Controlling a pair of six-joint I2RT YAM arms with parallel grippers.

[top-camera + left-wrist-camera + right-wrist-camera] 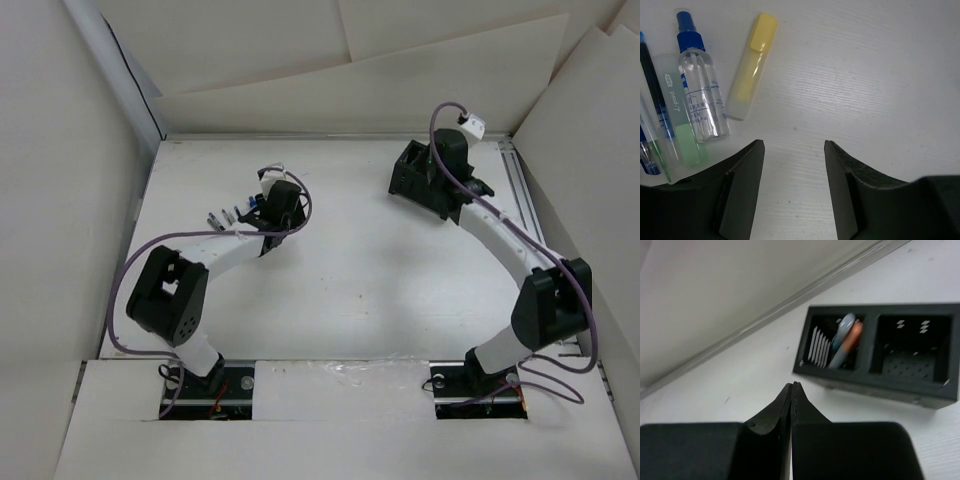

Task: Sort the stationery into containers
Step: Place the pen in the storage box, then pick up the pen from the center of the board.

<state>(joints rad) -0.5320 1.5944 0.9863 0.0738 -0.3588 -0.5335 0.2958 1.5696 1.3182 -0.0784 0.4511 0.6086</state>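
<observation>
Stationery (682,115) pickup in hand, by the look of it. Lying in a row on the table (880,75), ahead and left of the left gripper (792,150), part open and empty; yellow highlighter (751,65) nearest, not between the jaws. Next: shift left, centre over it, descend, close. Right gripper (791,390) pressed closed, empty, near the containers (867,347), with an orange-tipped pen (845,342) in one compartment.

Top view: I look down from behind both arm bases (205,385). Left wrist sits close over the yellow translucent highlighter (751,65). Right wrist faces the black two-compartment box (880,360), shared with top.
</observation>
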